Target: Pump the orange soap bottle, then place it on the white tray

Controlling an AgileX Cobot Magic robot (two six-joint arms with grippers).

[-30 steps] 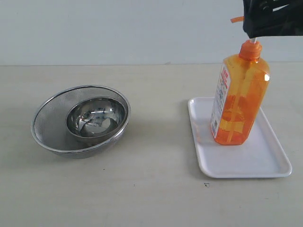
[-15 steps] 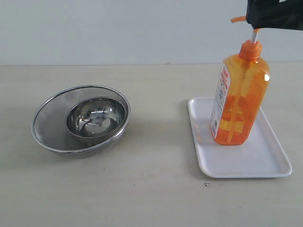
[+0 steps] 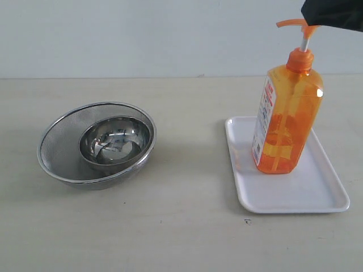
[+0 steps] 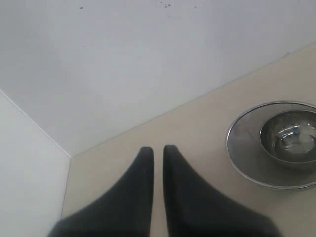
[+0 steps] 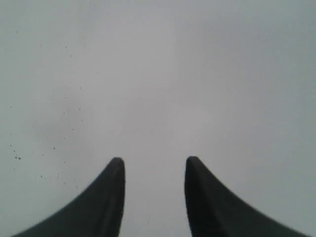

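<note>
The orange soap bottle [image 3: 286, 124] stands upright on the white tray [image 3: 283, 195], toward its far end. Its orange pump head [image 3: 292, 24] is raised, and a length of white stem shows below it. My right gripper [image 3: 333, 13] is a dark shape at the top right corner of the exterior view, just above and behind the pump head. In the right wrist view the right gripper [image 5: 154, 165] is open, with only the pale wall between its fingers. My left gripper [image 4: 158, 150] is shut and empty over bare table, and it does not show in the exterior view.
A round steel bowl [image 3: 116, 139] sits inside a mesh strainer [image 3: 57, 147] on the left of the beige table. The left wrist view shows the same bowl [image 4: 289, 138] and strainer [image 4: 247, 148]. A pale wall stands behind the table.
My right gripper has moved up off the pump head. The pump head has stayed at the same height, but more white stem shows. The bottle and tray have not moved.
</note>
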